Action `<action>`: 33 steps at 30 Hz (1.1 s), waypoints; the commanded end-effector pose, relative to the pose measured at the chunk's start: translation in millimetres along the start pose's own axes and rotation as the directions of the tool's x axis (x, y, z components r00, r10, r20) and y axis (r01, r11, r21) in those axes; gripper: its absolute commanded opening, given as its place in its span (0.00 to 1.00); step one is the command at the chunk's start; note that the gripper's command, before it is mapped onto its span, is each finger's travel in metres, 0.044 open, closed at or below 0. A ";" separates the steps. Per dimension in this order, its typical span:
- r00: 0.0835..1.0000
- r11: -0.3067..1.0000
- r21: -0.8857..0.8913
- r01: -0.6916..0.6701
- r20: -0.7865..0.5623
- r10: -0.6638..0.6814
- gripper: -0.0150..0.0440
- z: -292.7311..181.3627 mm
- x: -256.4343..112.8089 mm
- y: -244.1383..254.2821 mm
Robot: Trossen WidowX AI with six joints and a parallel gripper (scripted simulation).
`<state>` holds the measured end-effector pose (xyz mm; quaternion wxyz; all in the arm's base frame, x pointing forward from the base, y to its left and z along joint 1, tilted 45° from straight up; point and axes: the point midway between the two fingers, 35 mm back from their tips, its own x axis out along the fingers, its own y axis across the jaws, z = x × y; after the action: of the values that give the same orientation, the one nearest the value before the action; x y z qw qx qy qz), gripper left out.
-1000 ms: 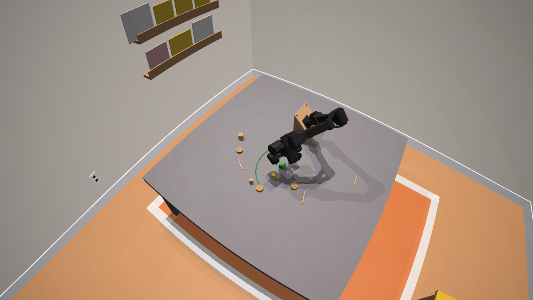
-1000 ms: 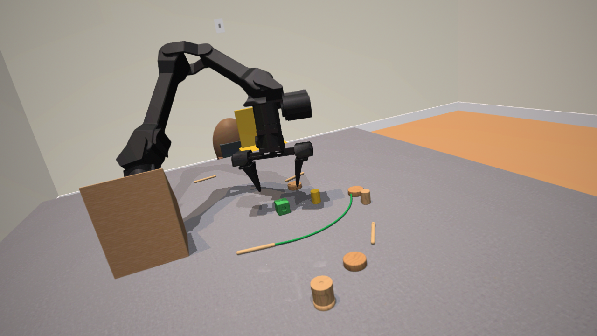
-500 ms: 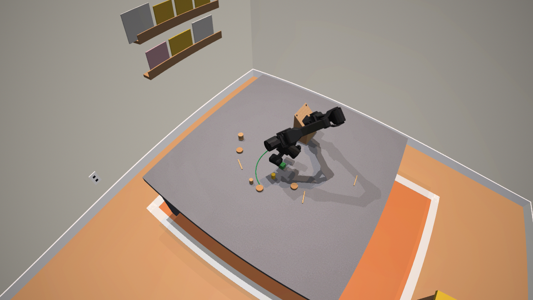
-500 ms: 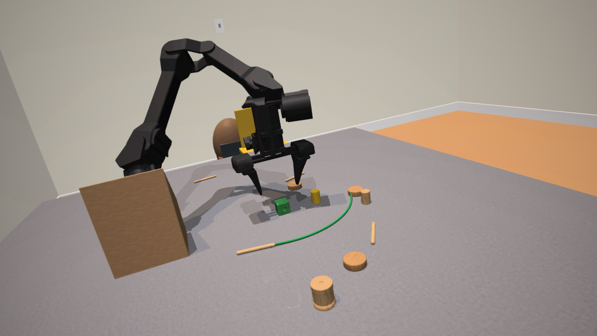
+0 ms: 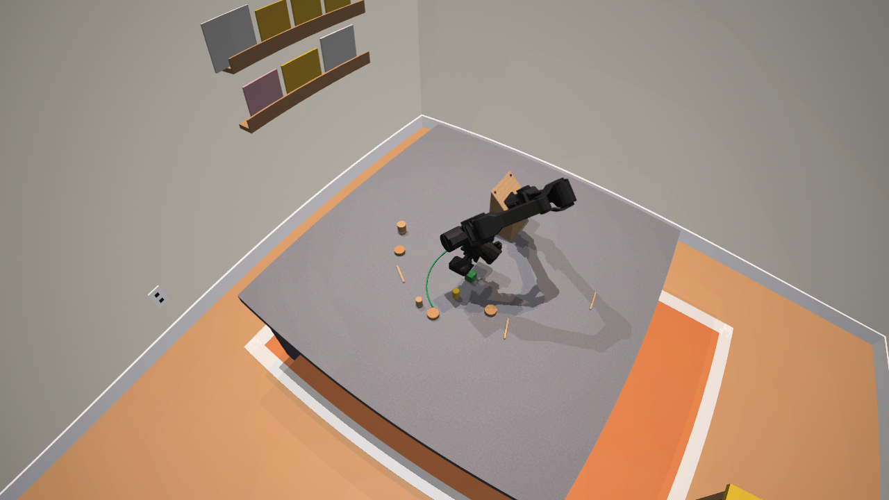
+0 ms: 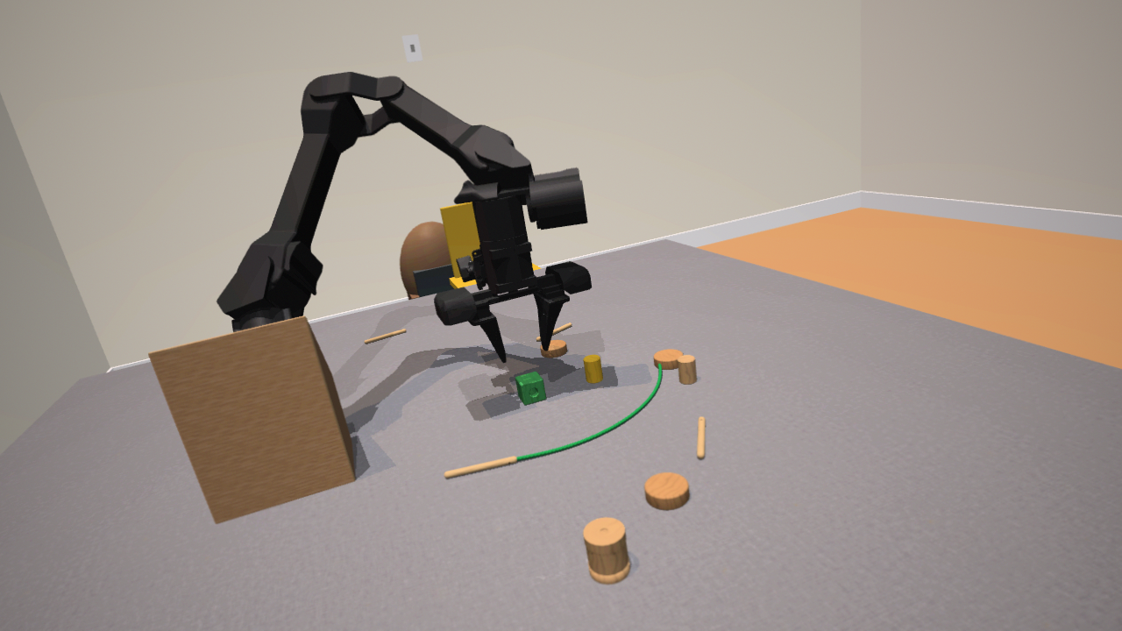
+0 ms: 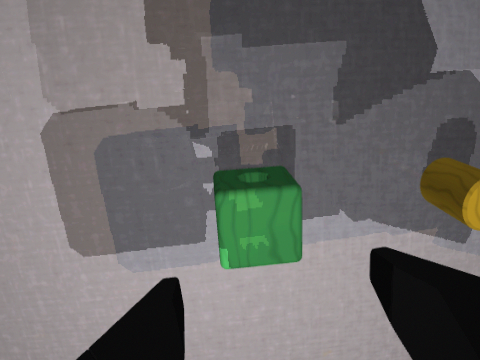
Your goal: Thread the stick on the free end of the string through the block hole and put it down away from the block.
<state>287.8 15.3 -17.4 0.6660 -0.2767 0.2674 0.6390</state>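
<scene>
The green block (image 5: 471, 275) (image 6: 530, 388) (image 7: 260, 225) stands on the table, with a round hole showing in one side. My gripper (image 6: 524, 354) (image 7: 276, 264) is open and empty above the table near the block; the block shows just beyond the gap between the fingertips in the wrist view. The green string (image 5: 426, 279) (image 6: 607, 430) curves from the round wooden button (image 5: 432, 313) (image 6: 667, 358) to the thin wooden stick (image 6: 479, 466), which lies flat on the table. The arm hides this stick in the top view, and it is out of the wrist view.
A yellow cylinder (image 5: 455, 292) (image 6: 592, 368) (image 7: 447, 187) stands near the green block. A small wooden cylinder (image 5: 419, 302) (image 6: 687, 369) stands beside the button. Loose sticks, wooden discs and a larger wooden cylinder (image 5: 401, 227) (image 6: 606, 549) lie around. A tall wooden box (image 5: 510, 226) (image 6: 259, 415) stands by the arm's base.
</scene>
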 end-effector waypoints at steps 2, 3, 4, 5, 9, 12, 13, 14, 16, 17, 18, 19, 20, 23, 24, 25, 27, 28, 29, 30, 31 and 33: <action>1.000 1.000 0.000 0.000 0.000 0.000 0.66 0.0 0.0 0.0; 1.000 1.000 0.000 0.000 0.000 0.000 0.66 0.0 0.0 0.0; 1.000 1.000 0.000 0.000 0.000 0.000 0.66 0.0 0.0 0.0; 1.000 1.000 0.000 0.000 0.000 0.000 0.66 0.0 0.0 0.0; 1.000 1.000 0.000 0.000 0.000 0.000 0.52 0.0 0.0 0.0; 1.000 1.000 0.000 0.000 0.000 0.000 0.39 0.0 0.0 0.0; 1.000 1.000 0.000 0.000 0.000 0.000 0.34 0.0 0.0 0.0; 1.000 1.000 0.000 0.000 0.000 0.000 0.30 0.0 0.0 0.0; 1.000 1.000 0.000 0.000 0.000 0.000 0.25 0.0 0.0 0.0; 1.000 1.000 0.000 0.000 0.000 0.000 0.25 0.0 0.0 0.0; 1.000 1.000 0.000 0.000 0.000 0.000 0.25 0.0 0.0 0.0; 1.000 1.000 0.000 0.000 0.000 0.000 0.25 0.0 0.0 0.0; 1.000 1.000 0.000 0.000 0.000 0.000 0.25 0.0 0.0 0.0; 1.000 1.000 0.000 0.000 0.000 0.000 0.25 0.0 0.0 0.0; 1.000 1.000 0.000 0.000 0.000 0.000 0.25 0.0 0.0 0.0; 1.000 1.000 0.000 0.000 0.000 0.000 0.25 0.0 0.0 0.0; 1.000 1.000 0.000 0.000 0.000 0.000 0.25 0.0 0.0 0.0; 1.000 1.000 0.000 0.000 0.000 0.000 0.25 0.0 0.0 0.0; 1.000 1.000 0.000 0.000 0.000 0.000 0.25 0.0 0.0 0.0; 1.000 1.000 0.000 0.000 0.000 0.000 0.25 0.0 0.0 0.0; 1.000 1.000 0.000 0.000 0.000 0.000 0.25 0.0 0.0 0.0; 1.000 1.000 0.000 0.000 0.000 0.000 0.25 0.0 0.0 0.0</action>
<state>287.8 15.3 -17.4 0.6660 -0.2767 0.2674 0.6391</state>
